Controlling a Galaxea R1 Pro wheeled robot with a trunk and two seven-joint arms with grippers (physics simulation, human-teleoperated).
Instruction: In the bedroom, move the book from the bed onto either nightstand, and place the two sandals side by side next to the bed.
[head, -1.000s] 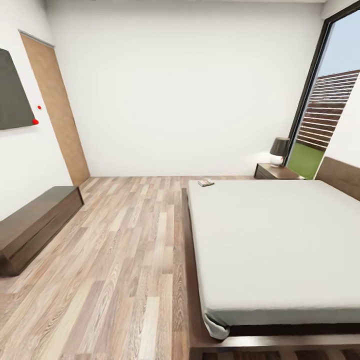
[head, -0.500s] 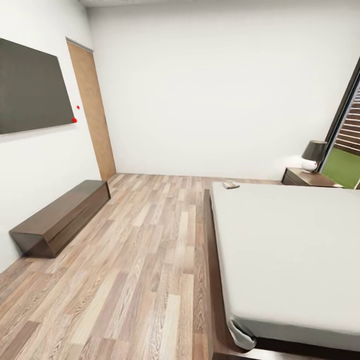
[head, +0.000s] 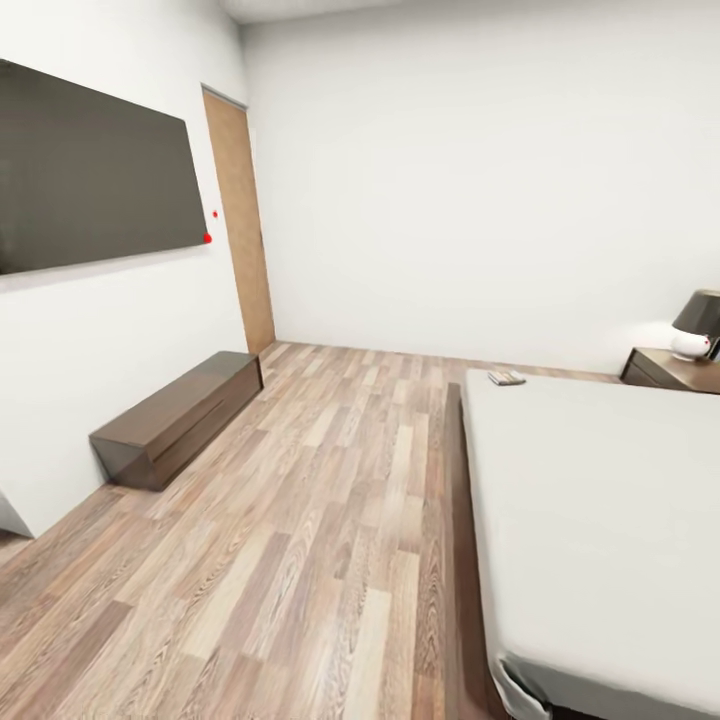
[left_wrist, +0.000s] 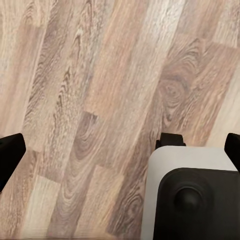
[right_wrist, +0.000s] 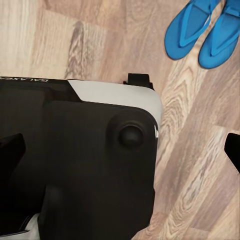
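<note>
The book (head: 506, 378) is lying on the bed (head: 600, 500), not yet moved to the nightstand (head: 672, 369). Two sandals (right_wrist: 205, 31) are lying together on the floor (head: 330, 520). Both tools are being held spread, empty.

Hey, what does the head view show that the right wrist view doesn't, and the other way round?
Head view: the bed with the book at its far corner, a nightstand carrying a lamp, a wall screen, a low cabinet and a door.
Right wrist view: two blue sandals lying side by side.
Both: the wood-plank floor.
</note>
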